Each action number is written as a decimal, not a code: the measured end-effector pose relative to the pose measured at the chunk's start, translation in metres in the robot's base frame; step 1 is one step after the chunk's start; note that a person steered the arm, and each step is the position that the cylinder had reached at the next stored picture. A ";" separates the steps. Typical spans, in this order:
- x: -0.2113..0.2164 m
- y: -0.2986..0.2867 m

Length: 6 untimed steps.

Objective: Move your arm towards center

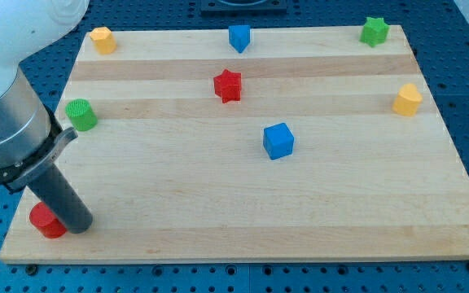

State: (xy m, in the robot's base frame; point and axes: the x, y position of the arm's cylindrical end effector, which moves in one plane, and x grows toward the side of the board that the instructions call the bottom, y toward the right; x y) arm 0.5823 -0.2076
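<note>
The arm comes in from the view's upper left, a broad white housing narrowing to a grey metal cylinder that hangs past the table's left edge. From that collar a straight dark rod slants down and toward the view's right. My tip [78, 224] rests on the wood near the table's bottom left corner, close to the bottom edge.

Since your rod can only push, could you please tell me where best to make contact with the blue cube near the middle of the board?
I'd press a flat side face of the blue cube, likely from the view's left, as my tip sits at the bottom left beside the red block.
</note>
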 end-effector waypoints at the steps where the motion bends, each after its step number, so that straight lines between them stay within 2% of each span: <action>1: -0.012 0.034; 3: -0.054 0.088; 6: -0.143 0.140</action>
